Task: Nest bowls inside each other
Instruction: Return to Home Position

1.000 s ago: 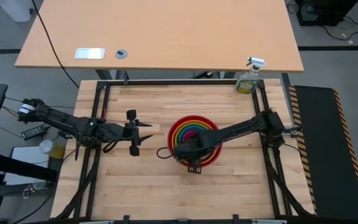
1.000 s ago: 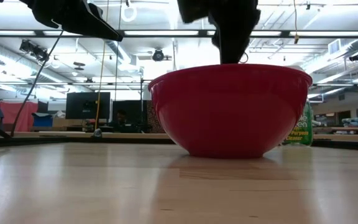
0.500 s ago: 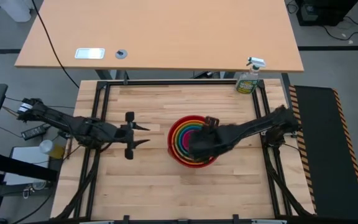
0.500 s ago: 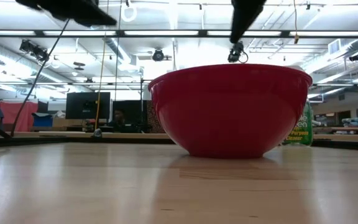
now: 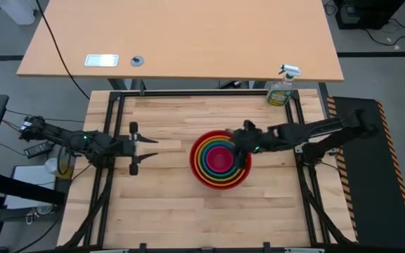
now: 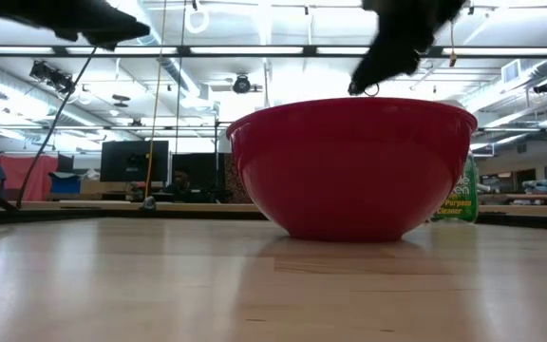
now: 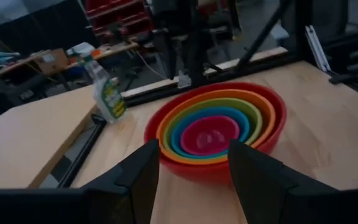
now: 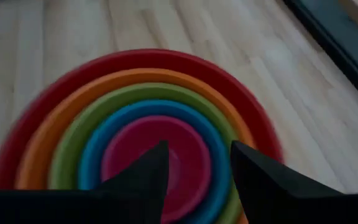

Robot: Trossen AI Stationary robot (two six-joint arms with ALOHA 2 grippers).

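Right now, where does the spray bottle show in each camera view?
High view: spray bottle at the far right frame corner, beyond the red bowl.
Low view: bottle peeks out behind the red bowl's right side.
Left wrist view: bottle by the dark frame, beside the red bowl.
Right wrist view: not in it.
Shared landmark: the red bowl.

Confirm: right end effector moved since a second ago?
Yes. High view: right end effector went from the glossy red plastic bowl's lower rim to its upper-right rim, toward the clear spray bottle.
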